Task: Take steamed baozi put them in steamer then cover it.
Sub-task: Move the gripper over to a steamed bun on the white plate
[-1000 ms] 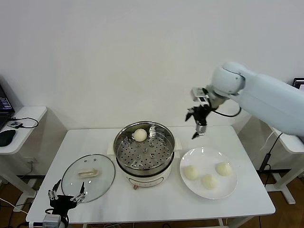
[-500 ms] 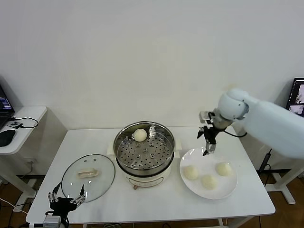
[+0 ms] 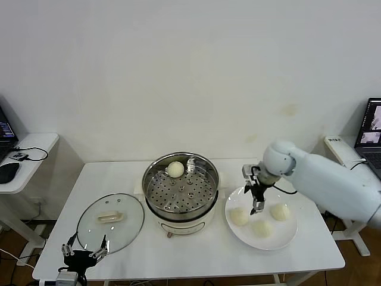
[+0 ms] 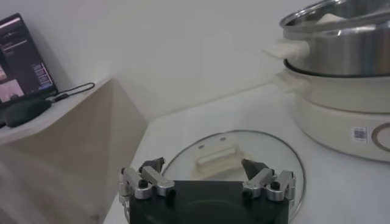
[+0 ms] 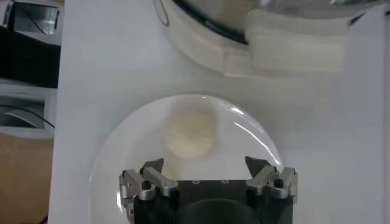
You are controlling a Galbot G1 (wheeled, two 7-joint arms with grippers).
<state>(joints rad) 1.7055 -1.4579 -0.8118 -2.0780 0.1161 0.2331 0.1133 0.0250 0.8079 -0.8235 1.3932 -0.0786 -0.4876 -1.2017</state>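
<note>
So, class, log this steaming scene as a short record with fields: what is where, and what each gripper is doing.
pot: round shiny steel steamer on a cream base, uncovered, at table centre
in pot: one cream-white bun on the perforated tray, at the far side
plate: flat white plate beside the steamer, holding three buns
lid: clear glass cover lying flat on the table
right gripper: open, over the plate above the bun nearest the steamer, holding nothing
left gripper: open, idle at the table's near edge by the cover
</note>
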